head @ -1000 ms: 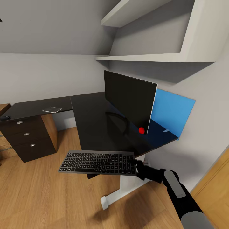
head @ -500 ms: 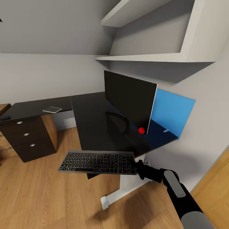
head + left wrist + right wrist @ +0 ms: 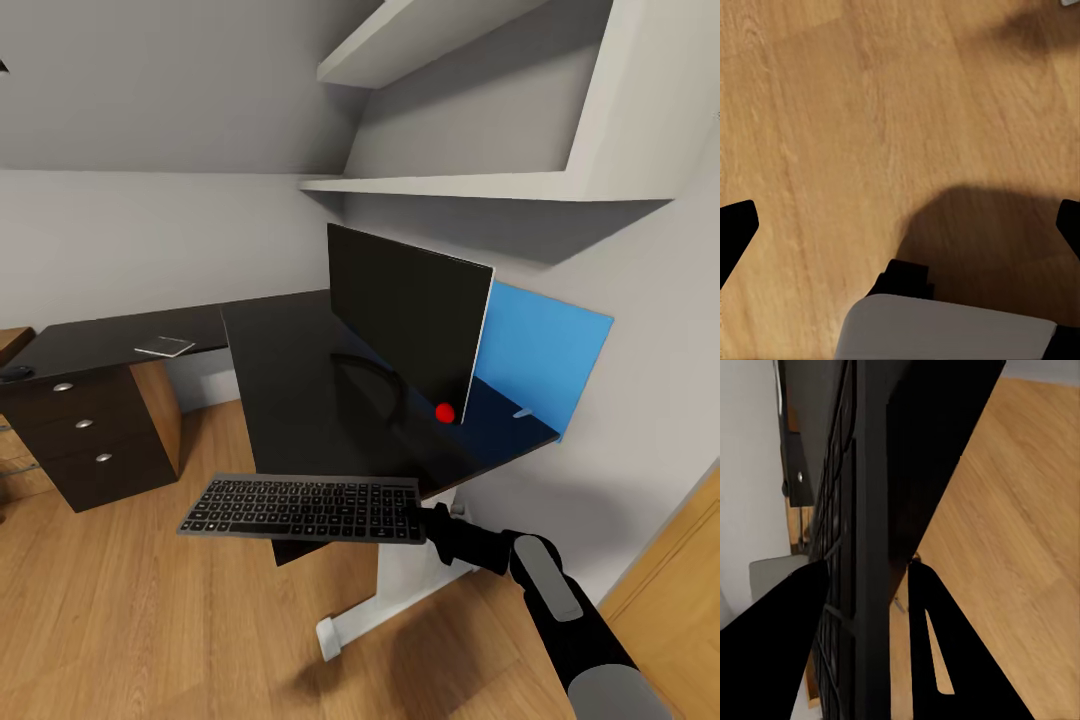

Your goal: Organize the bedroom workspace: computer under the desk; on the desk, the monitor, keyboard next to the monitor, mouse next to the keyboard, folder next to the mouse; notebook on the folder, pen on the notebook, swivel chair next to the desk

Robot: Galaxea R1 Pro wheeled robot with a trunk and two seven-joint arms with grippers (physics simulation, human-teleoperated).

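The right gripper (image 3: 428,522) pinches the keyboard (image 3: 300,508) by its right end, long axis crosswise, just off the worktop (image 3: 300,380) edge; the monitor (image 3: 405,320) stands at one o'clock.

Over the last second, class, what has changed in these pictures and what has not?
The right claw, shut on the keyboard, carried it slightly left and a touch higher, level at the desk's front edge. The monitor and desk stayed put.

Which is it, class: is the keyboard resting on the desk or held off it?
Held off it: the right gripper clamps the keyboard by one end, level, before the desk edge.
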